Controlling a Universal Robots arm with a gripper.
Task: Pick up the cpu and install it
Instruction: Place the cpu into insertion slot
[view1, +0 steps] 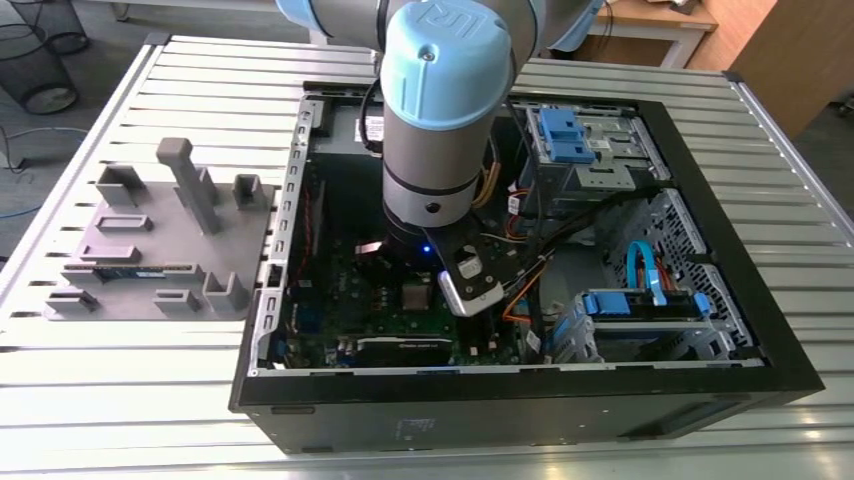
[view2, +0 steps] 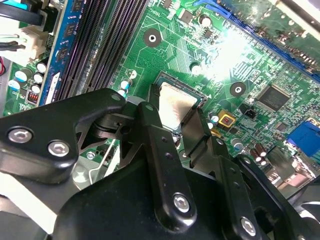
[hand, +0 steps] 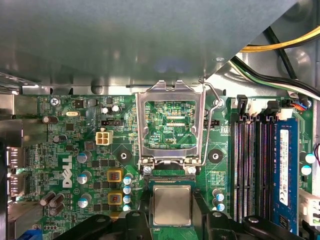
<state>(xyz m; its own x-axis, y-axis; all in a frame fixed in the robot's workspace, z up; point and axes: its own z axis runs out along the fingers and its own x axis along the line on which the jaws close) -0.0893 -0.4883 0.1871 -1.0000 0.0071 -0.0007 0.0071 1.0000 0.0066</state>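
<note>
Inside the open black computer case (view1: 534, 410), the arm's black gripper (hand: 171, 197) pinches the cpu (hand: 171, 206) — a small flat square chip with a shiny silver metal top — by two opposite edges. Its jaws are closed against the rim, right at the socket on the green motherboard (hand: 122, 150), just beside the silver metal load plate (hand: 172, 90) that stands open. The chip looks light, rigid and slick on top but fragile underneath — so the thin edges are the place to hold it, kept level.

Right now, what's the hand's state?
Hand: closed on the small flat square silver-topped cpu.
</note>
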